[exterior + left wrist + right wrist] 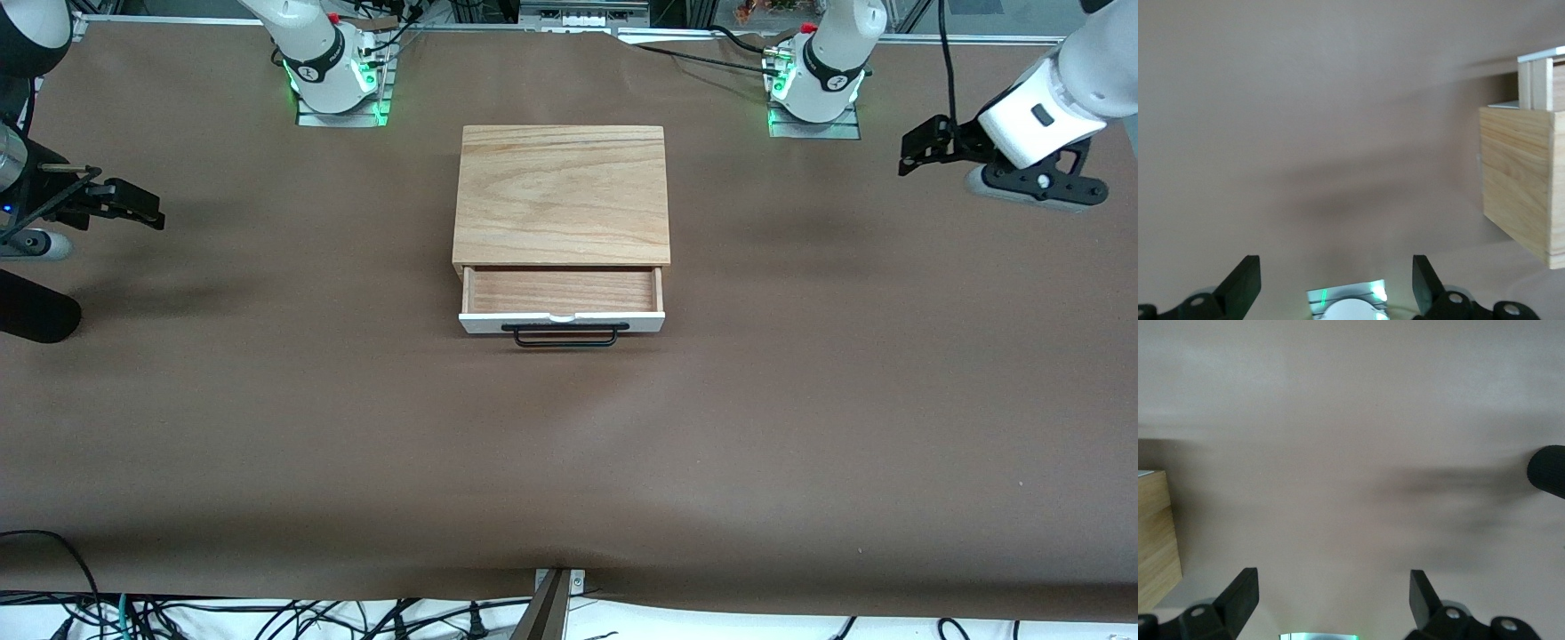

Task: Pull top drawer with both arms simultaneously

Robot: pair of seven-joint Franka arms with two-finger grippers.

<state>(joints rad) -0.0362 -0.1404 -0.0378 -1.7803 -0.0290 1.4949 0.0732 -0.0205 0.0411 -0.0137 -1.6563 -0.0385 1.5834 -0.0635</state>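
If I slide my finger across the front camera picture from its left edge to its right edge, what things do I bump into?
Right arm's end effector, open over the brown table → wooden cabinet with its top drawer pulled partly out and black handle → left arm's end effector, open over the table.

The cabinet is wholly in the picture. The top drawer is plainly in view. The right gripper shows along with part of its arm.
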